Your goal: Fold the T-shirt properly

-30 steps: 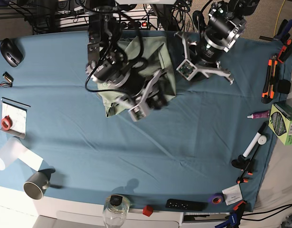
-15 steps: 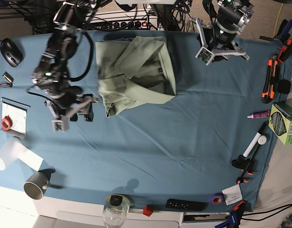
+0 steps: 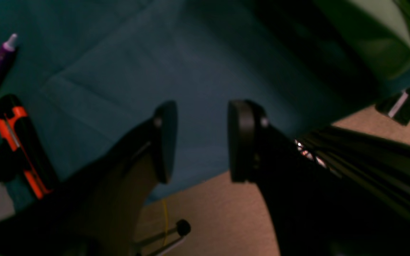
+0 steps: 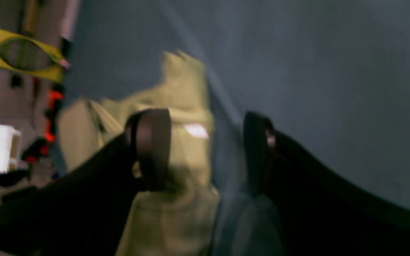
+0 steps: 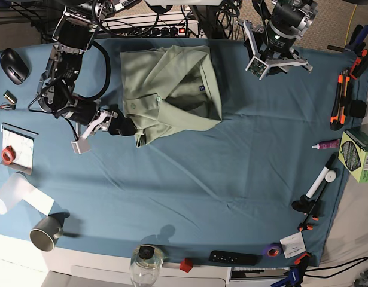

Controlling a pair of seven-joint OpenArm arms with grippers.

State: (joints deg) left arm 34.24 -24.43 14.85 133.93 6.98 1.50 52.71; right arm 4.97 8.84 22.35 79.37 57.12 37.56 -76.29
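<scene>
Sage-green cotton formed the large short-sleeved collared T-shirt (image 5: 169, 92), which lay loosely bundled on the blue table cloth (image 5: 201, 179) toward 12 o'clock of the base view, with a narrow tail of fabric trailing toward 7 o'clock. The right gripper (image 5: 115, 125) sat just beside the garment's 9 o'clock edge; in the right wrist view (image 4: 205, 149) its jaws stood wide apart with nothing between them, the blurred pale fabric lying beyond the tips. The left gripper (image 5: 270, 60) hung near 1 o'clock, apart from the shirt; in the left wrist view (image 3: 201, 142) its jaws were parted and empty over the cloth's far edge, with a corner of green fabric visible at the upper right. The garment was judged light, soft and limp, likely to sag and slide over the cloth rather than hold any crease. Grasping was best attempted at a doubled hem or a shoulder seam, with both arms taking matching corners so the layers lifted together. A single-layer pinch risked unfolding the bundle.
</scene>
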